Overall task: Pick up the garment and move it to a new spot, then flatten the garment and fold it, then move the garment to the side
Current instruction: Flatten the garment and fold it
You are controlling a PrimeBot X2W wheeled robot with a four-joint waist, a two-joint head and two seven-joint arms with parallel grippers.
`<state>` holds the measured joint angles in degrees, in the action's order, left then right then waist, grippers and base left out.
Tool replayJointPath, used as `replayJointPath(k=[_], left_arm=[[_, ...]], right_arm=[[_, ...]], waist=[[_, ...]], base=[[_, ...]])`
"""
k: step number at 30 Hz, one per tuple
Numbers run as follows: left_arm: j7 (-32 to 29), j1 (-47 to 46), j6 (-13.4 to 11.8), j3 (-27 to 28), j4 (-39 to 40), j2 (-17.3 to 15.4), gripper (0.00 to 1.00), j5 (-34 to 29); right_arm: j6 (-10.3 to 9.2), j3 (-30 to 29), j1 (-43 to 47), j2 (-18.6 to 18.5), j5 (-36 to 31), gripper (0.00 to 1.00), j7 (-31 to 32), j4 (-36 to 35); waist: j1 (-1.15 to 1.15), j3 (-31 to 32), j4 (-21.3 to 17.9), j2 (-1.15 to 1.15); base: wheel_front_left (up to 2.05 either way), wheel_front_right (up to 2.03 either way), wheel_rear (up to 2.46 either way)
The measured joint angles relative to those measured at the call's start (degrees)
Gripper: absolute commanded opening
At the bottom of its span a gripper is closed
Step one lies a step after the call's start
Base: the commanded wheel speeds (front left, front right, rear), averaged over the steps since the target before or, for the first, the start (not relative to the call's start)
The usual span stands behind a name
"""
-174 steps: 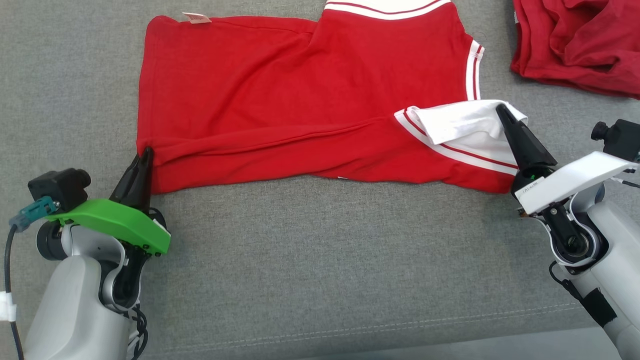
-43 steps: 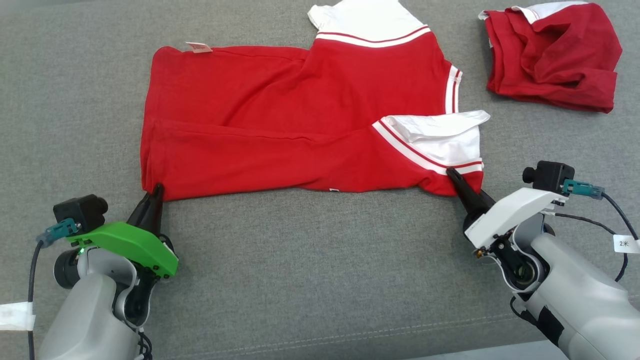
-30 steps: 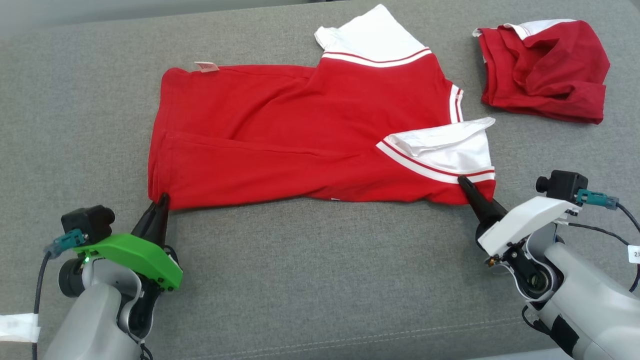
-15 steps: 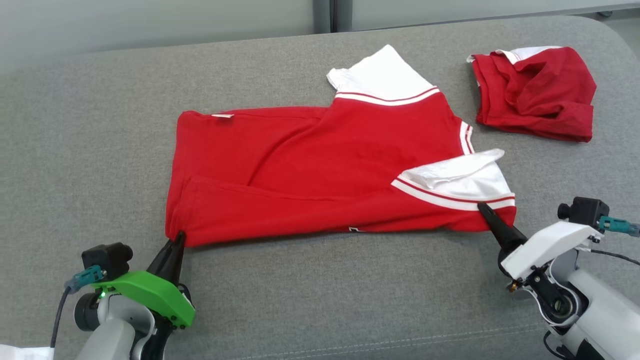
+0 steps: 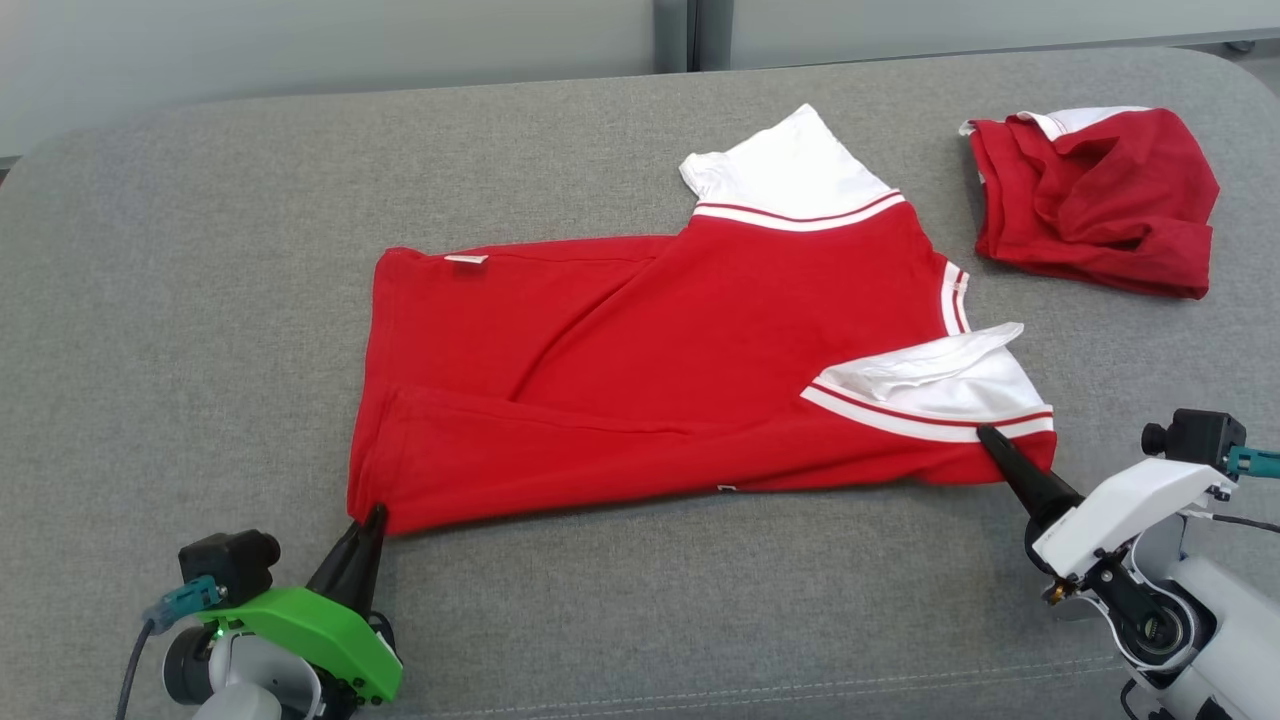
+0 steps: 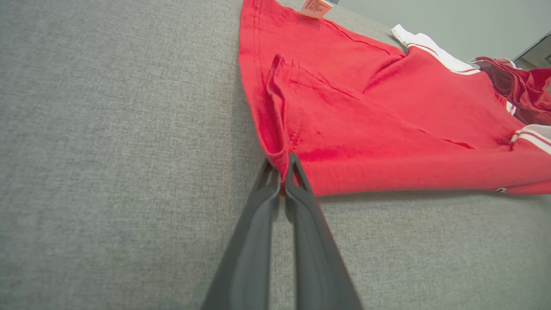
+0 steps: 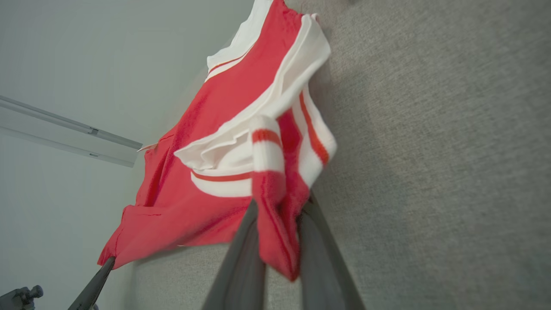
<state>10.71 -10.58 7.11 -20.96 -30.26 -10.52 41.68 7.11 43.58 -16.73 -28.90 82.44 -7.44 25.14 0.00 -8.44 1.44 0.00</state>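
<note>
The garment [image 5: 680, 370] is a red shirt with white, red-striped sleeves, lying mostly flat on the grey cushion [image 5: 180, 300], its near long edge folded over. My left gripper [image 5: 372, 515] is shut on the near left hem corner, with both fingers pinching the red cloth [image 6: 366, 129] at their tips [image 6: 282, 165]. My right gripper [image 5: 985, 435] is shut on the near right corner below the white sleeve. In the right wrist view, a bunch of red and white fabric [image 7: 267, 172] sits between that gripper's fingers [image 7: 280, 206].
A second red garment [image 5: 1095, 200] lies crumpled at the back right, a short gap from the shirt's far sleeve. The cushion's front seam [image 5: 700, 690] runs nearer to me than my gripper tips. A pale wall [image 5: 350, 40] stands behind the cushion.
The head camera has tilted up, so the whole picture slid down and the wall came into view. Both grippers keep the same corners; the shirt looks drawn slightly nearer.
</note>
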Motion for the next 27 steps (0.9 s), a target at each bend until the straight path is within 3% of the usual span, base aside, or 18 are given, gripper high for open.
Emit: replayJointPath(k=[17, 18, 21, 22, 23, 24, 25, 27], left_arm=[[-0.6, 2.73, -0.18, -0.66, 3.33, -0.43, 0.0, 0.02], [-0.86, 2.76, -0.45, -0.7, 3.38, -0.49, 0.0, 0.01], [-1.16, 3.16, -0.85, -0.79, 3.7, -0.69, 0.0, 0.01], [-1.18, 3.48, -0.94, -0.79, 3.87, -0.81, 0.25, 0.01], [-1.43, 3.66, -1.27, -0.79, 3.94, -0.89, 0.49, 0.01], [-1.66, 3.74, -1.34, -0.79, 3.99, -0.97, 0.87, 0.02], [-1.66, 3.79, -1.38, -0.79, 4.12, -1.02, 1.0, 0.02], [-1.67, 3.81, -1.58, -0.78, 4.58, -1.09, 1.0, 0.02]], right_arm=[[0.0, -0.32, 3.34, -2.75, 1.3, 0.0, -0.1, -2.44], [0.01, -0.27, 3.34, -2.86, 1.29, 0.05, -0.1, -2.42], [0.0, -0.18, 3.36, -2.96, 1.29, 0.41, -0.1, -2.4], [0.0, -0.18, 3.37, -3.03, 1.3, 0.98, -0.13, -2.34], [0.0, -0.18, 3.41, -3.16, 1.3, 1.0, -0.15, -2.29], [0.0, -0.19, 3.41, -3.24, 1.3, 1.0, -0.15, -2.27], [0.0, -0.19, 3.42, -3.26, 1.3, 1.0, -0.16, -2.26], [0.0, -0.18, 3.42, -3.27, 1.29, 1.0, -0.3, -2.24]], waist=[[0.0, -0.17, 0.91, 0.0], [0.0, -0.17, 0.87, 0.0], [0.0, -0.19, 0.78, 0.0], [0.0, -0.2, 0.75, 0.0], [0.0, -0.2, 0.72, 0.0], [0.0, -0.2, 0.69, 0.0], [0.0, -0.19, 0.66, 0.0], [0.0, -0.14, 0.59, 0.0]], base=[[0.0, 0.0, 0.0], [0.0, 0.0, 0.0], [0.0, 0.0, 0.0], [0.0, 0.0, 0.0], [0.0, 0.0, 0.0], [0.0, 0.0, 0.0], [0.0, 0.0, 0.0], [0.0, 0.0, 0.0]])
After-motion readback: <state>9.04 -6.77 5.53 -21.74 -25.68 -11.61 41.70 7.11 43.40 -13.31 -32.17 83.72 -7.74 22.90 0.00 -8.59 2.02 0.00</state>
